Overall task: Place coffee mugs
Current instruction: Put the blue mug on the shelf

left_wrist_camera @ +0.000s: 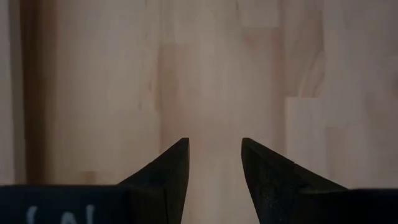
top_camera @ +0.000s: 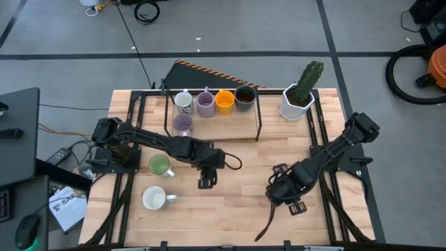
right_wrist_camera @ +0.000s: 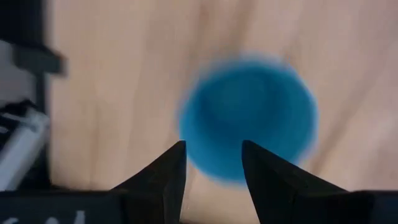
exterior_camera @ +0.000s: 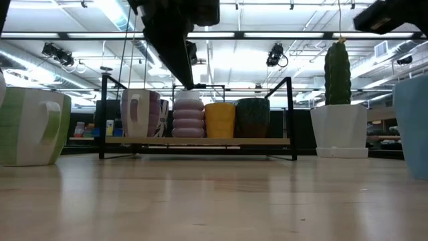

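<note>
Four mugs stand in a row on the shelf rack (top_camera: 247,132): white (top_camera: 183,101), purple (top_camera: 205,103), orange (top_camera: 224,102) and dark brown (top_camera: 244,97). A second purple mug (top_camera: 182,125) stands at the rack's left end. A green mug (top_camera: 159,165) and a white mug (top_camera: 154,199) stand on the table's left part. The blue mug (right_wrist_camera: 249,118) stands on the table under my right gripper (right_wrist_camera: 213,149), which is open, points down above it and hides it in the high view. My left gripper (left_wrist_camera: 214,146) is open above bare wood, right of the green mug.
A white faceted pot with a cactus (top_camera: 298,97) stands at the far right corner, beside the rack. In the low view the green mug (exterior_camera: 30,127) is close at the left and the blue mug (exterior_camera: 411,127) at the right edge. Bare wood lies between the two grippers.
</note>
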Tool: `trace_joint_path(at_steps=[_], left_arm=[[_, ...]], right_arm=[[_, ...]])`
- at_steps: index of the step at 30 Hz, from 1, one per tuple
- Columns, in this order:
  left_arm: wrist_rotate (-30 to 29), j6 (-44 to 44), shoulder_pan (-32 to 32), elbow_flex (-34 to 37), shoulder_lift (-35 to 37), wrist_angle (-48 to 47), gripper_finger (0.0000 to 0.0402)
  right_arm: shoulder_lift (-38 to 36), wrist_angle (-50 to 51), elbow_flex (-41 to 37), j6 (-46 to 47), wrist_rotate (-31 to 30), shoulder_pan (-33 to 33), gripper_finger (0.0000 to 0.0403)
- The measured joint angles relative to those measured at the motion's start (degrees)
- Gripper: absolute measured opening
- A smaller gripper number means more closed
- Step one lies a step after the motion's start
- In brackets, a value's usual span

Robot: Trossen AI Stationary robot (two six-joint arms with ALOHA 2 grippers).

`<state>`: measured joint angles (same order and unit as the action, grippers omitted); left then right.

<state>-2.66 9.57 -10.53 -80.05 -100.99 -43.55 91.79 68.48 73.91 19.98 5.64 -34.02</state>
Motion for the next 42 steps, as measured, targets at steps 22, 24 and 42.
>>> trace_joint_path(at_steps=[22,24,42], left_arm=[[-0.19,1.35,-2.04,-0.63,-0.04,0.1,0.0153],[-0.28,1.62,-1.8,-0.61,-0.04,0.07,0.0153],[-0.14,2.96,-2.24,-0.63,-0.04,-0.06,0.0153]], right_arm=[[-15.77,-12.95,-19.04,-10.6,-9.02,15.27,0.016],[-16.3,-14.57,-21.38,-10.74,-7.11,16.27,0.016],[-16.64,-16.83,-27.52,10.65,2.79,4.42,0.0159]])
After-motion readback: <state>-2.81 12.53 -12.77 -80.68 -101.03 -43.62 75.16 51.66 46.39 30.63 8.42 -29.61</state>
